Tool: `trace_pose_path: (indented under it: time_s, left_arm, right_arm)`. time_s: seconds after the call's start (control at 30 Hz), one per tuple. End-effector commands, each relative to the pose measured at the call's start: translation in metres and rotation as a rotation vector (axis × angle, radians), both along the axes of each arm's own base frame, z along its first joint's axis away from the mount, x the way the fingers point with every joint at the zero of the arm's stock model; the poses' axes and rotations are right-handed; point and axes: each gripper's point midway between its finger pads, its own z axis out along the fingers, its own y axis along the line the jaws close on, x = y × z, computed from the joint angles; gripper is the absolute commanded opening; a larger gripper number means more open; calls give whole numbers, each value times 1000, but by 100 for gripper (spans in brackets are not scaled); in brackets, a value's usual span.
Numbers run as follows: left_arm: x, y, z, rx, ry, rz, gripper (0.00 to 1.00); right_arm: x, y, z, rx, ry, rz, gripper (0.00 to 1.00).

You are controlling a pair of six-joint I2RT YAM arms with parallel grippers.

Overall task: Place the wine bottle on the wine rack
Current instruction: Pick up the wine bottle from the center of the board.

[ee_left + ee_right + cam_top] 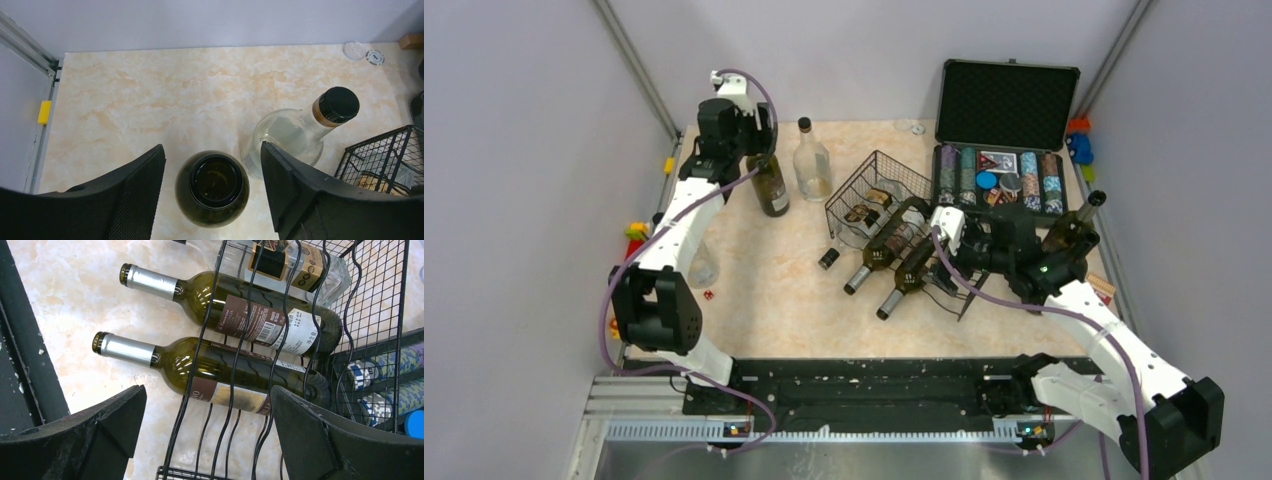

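Left gripper (212, 146) straddles upright wine bottle (212, 187), not gripping — right gripper (208, 388) spread wide, empty.

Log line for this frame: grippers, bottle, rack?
left gripper: open, straddling upright wine bottle, not gripping | right gripper: open over rack | rack: two green bottles lying in it
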Motion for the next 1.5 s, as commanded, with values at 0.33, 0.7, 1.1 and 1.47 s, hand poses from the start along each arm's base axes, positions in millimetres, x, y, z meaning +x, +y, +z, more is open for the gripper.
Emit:
trace_pose_path:
  time_s: [0.33,0.7,1.1,1.47]
  left_arm:
    - [5,-3,-1,-42,-75,-5,68]
    - [8,-2,5,-20,-120,-13,60]
    - [7,-3,12,-19,-129,-21,45]
    - [-10,-4,35,-12,-138,-44,14]
  right_arm:
    - [2,3,9,23,-36,17,98]
    - [2,2,6,17,-31,20,98]
    - [2,2,4,12,-23,18,98]
    - [4,2,0,7,-15,14,98]
